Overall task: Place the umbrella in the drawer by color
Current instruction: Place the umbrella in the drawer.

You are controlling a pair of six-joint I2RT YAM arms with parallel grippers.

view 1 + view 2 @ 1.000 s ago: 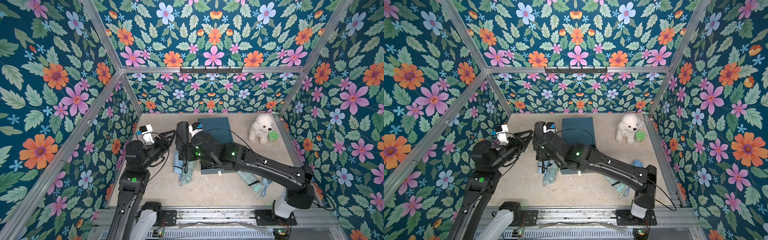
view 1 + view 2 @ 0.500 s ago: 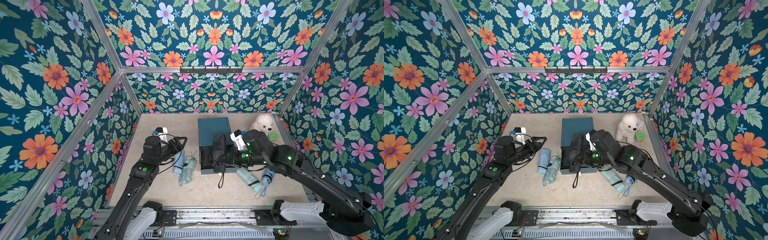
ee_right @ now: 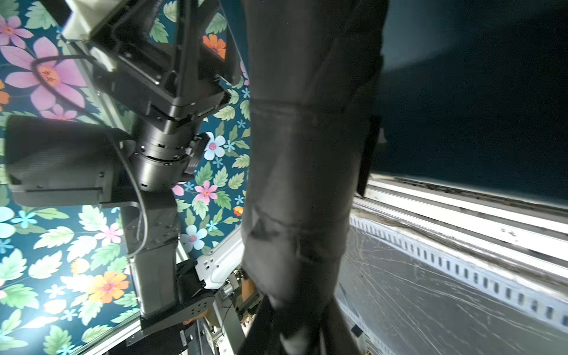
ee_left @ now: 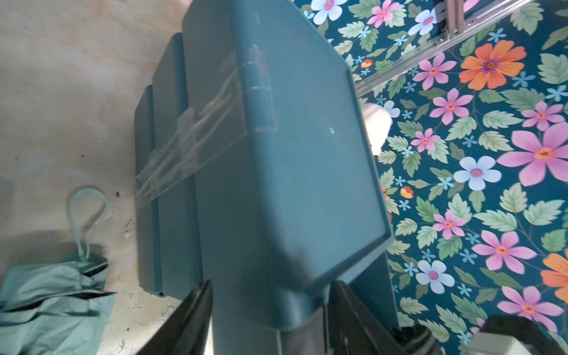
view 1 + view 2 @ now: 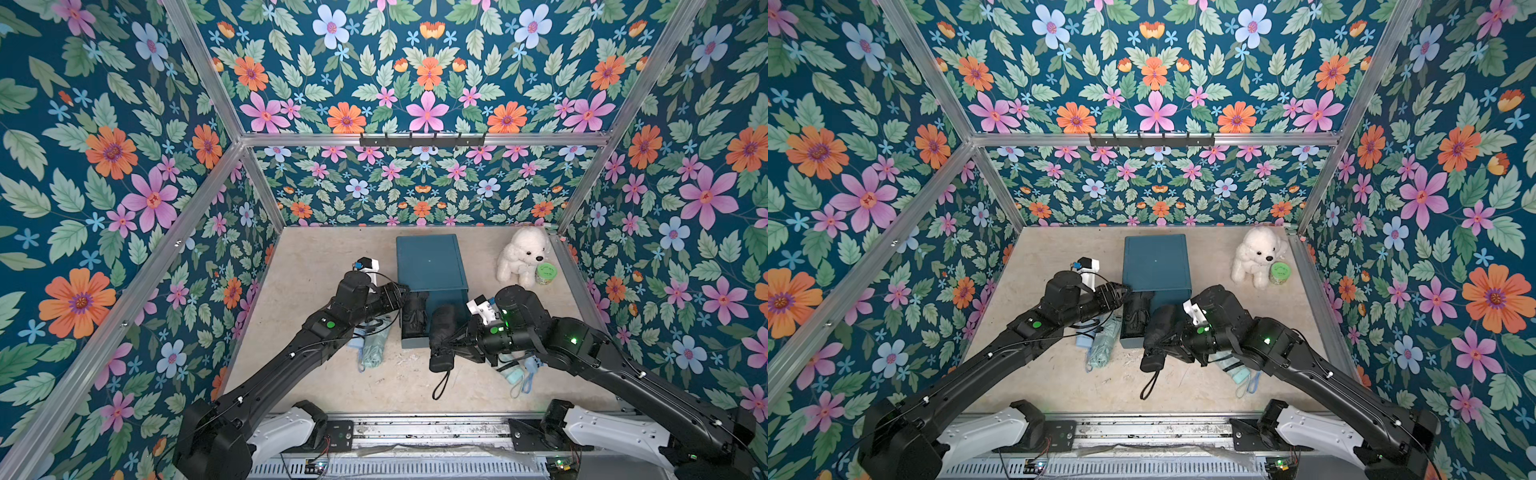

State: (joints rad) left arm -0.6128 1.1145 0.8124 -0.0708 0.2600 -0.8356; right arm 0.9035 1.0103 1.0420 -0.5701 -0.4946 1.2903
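Two black ones here. One black umbrella lies in the pulled-out drawer mid-tabletop. A second black umbrella sits just beside it, clamped tight in the right gripper.

There are also four pastel umbrellas, partly hidden.

The left gripper has its jaws spread around the drawer's corner, and I can't tell if it's squeezing.

The left arm and right arm stretch low from the near edge.

Bare worktop lies left of the drawer unit and along the front edge; mint umbrella, black umbrella and plush dog block its flanks.
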